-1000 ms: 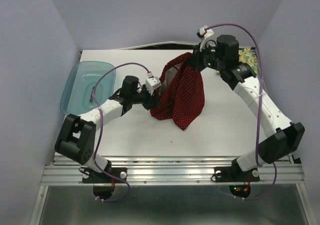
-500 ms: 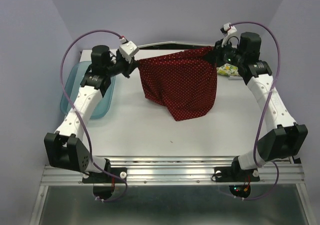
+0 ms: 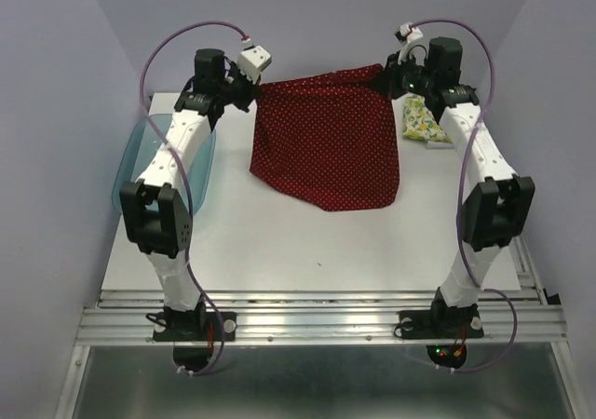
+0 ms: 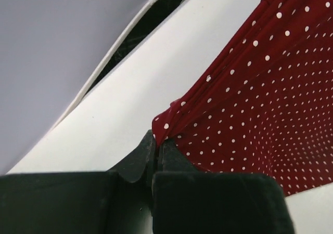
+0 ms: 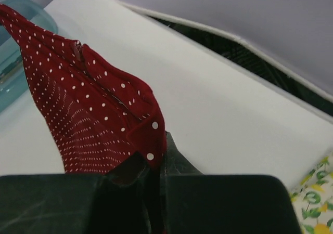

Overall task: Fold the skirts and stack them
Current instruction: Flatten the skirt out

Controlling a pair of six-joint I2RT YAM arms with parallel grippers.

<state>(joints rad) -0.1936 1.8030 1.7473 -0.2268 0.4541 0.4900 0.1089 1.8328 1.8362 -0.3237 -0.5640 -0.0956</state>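
Nearest, over the middle of the white table, the hem of the dark red dotted skirt sags; whether it touches the surface I cannot tell. Its waistband is stretched between the far corners, the left gripper pinching one corner and the right gripper pinching the other, each with jaws pressed onto only a small bite of cloth. That is the risk: more sideways tension could pull a corner free and drop the skirt in a heap, or an uneven lowering could leave it creased. The cream fruit-print skirt lies far right, the blue tray far left. Count: two skirts, two grippers, one tray.
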